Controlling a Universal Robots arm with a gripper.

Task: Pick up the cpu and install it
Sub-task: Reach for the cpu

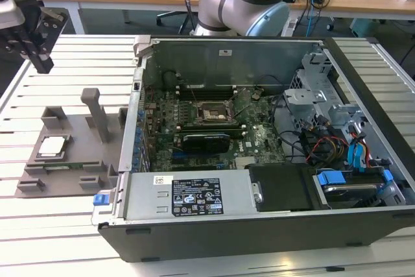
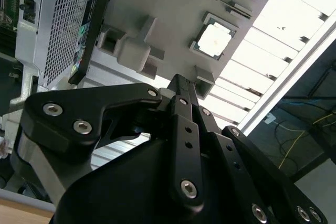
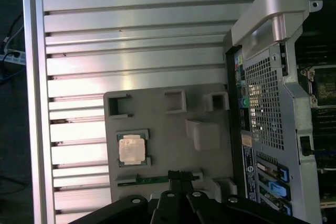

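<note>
- Near the edge of the surface [image 1: 55, 228] at the exterior view's left, a grey holder [image 1: 78, 128] lies flat on the slats, and the cpu [image 1: 52, 146] sits in a shallow square seat of it.
- We judge that the seat and its small corner stops keep the cpu at a fixed place with its silvery top upward, so that it can be taken from above.
- Beside the holder, touching or almost touching it, the computer case [image 1: 259, 235] lies on its side with the cover off. We think this is so the socket [image 1: 209, 111] on the board faces upward. Its middle looks dark, so we judge that no chip is in it.
- At the far corner of the surface, on the exterior view's left, the tool [image 1: 43, 63] hangs in the air, above and beyond the holder and well apart from the cpu.
- As far as we can see, its fingers are pressed together and hold nothing: in both wrist views the tips meet in one narrow dark end, see the tool [image 2: 181, 80] and the tool [image 3: 179, 174].
- In both wrist views the cpu [image 2: 215, 40] [image 3: 131, 149] lies on the holder [image 3: 157, 108] ahead of the tips and a little aside from their line, with bare grey plate between.
- So the cpu is not yet grasped and not yet installed, and the tool touches nothing.
</note>
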